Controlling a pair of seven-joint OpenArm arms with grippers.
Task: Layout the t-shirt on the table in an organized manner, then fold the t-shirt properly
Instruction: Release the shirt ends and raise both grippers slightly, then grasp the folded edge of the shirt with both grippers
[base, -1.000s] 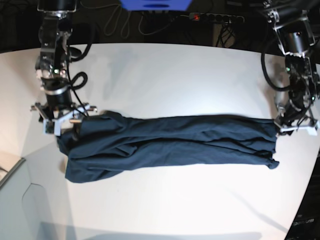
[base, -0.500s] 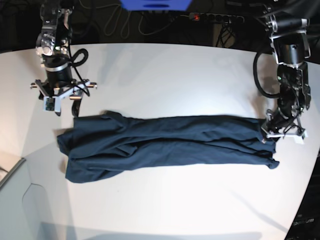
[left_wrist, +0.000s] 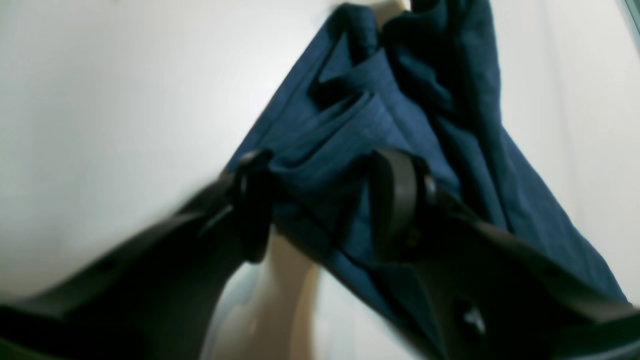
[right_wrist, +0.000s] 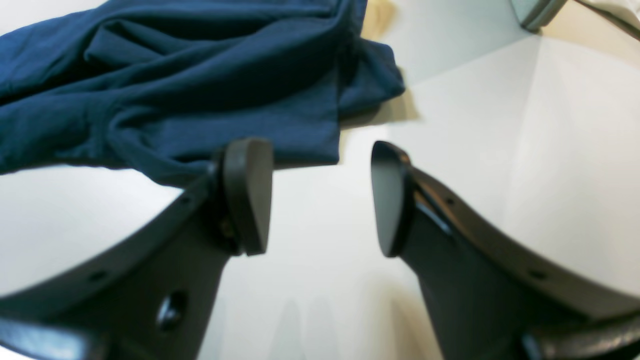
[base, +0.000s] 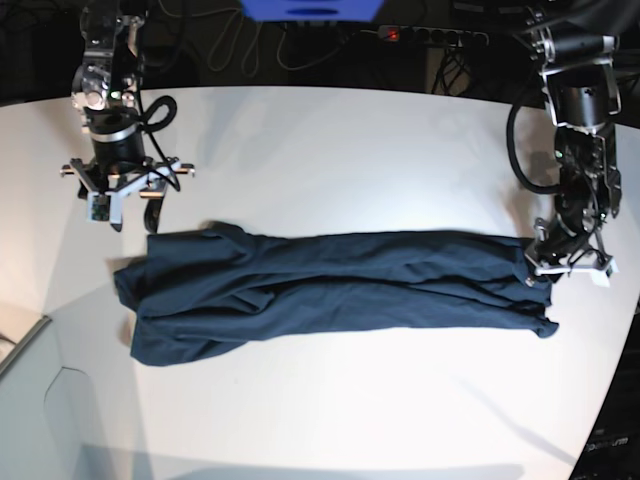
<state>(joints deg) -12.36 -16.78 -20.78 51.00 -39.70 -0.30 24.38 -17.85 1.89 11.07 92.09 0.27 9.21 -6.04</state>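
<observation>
While the right end effector (base: 126, 207) hangs spread and empty above the worktop (base: 340, 140), just beyond the near end of the t-shirt (base: 330, 283), nothing anchors that side of the garment. The t-shirt lies as a long, rumpled band across the worktop, its layers bunched, not flat. At the far end the left end effector (left_wrist: 325, 200) straddles a wad of folded cloth; its fingers (left_wrist: 400, 200) press into the fabric, though blur hides whether they truly pinch it. A pull from there would likely drag the whole band sideways, or catch several layers and deepen the creases. Compared with a second ago, the right end effector has stayed open and moved away, while the left has shifted slightly inward along the hem.
</observation>
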